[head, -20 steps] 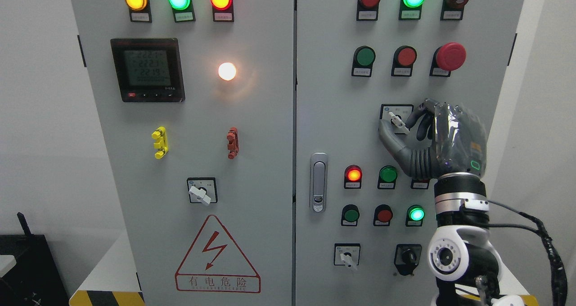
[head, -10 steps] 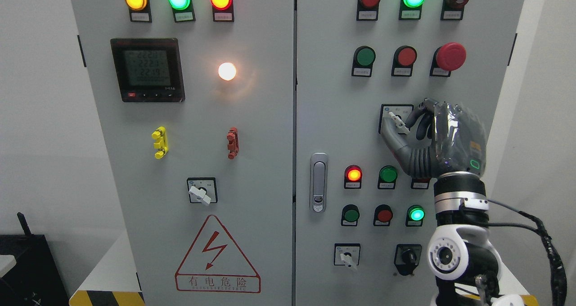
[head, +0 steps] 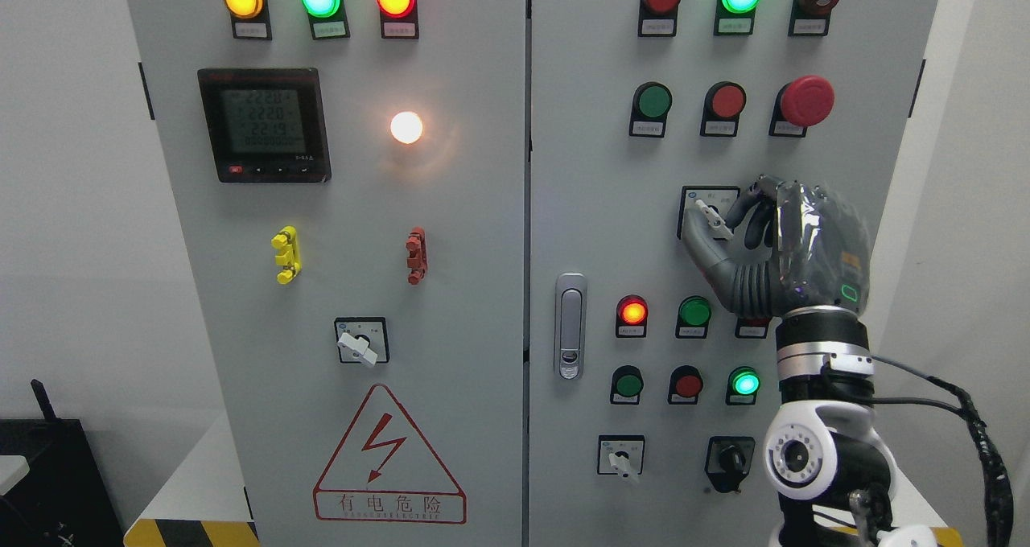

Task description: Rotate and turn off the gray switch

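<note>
Fingers (head: 744, 203) of dark grey right robot hand (head: 793, 249) curled around small grey rotary switch lever (head: 713, 219), thumb below, gripping it. Lever tilted, upper end toward left, mounted on square plate on right door of light grey metal control cabinet (head: 595, 209), below red mushroom-head button (head: 807, 100).

Gray switch (head: 712, 217), pale lever tilted up-left, right door, pinched by hand (head: 736, 229)
</note>
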Robot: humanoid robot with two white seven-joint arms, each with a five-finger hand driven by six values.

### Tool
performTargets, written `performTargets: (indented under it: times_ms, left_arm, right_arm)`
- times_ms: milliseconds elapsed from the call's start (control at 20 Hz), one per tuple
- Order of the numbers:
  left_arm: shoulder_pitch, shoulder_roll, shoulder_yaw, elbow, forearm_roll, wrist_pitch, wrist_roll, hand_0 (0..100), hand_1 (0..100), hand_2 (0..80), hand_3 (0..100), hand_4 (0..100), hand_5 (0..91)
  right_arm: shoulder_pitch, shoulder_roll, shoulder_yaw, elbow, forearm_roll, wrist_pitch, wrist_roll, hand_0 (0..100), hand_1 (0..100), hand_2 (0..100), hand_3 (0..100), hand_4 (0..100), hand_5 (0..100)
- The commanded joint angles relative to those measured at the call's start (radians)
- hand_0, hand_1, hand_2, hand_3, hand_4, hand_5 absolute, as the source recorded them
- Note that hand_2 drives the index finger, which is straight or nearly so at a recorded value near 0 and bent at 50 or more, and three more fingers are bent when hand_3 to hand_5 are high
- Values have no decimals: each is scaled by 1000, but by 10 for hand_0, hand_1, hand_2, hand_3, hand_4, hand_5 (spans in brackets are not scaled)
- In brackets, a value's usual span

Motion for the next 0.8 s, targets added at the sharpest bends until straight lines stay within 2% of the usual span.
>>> performTargets:
  times_ms: [0, 750]
  left_arm:
    - [0, 0, -2, 14, 0, 1, 2, 120, 389, 0, 0, 0, 0]
    - [0, 0, -2, 14, 0, 1, 2, 120, 389, 0, 0, 0, 0]
  right_arm:
    - [-1, 0, 0, 4, -1, 0, -3, 354, 426, 686, 919, 924, 1000]
    - [-1, 0, 1, 9, -3, 0, 6, 415, 420, 697, 945, 934, 1000]
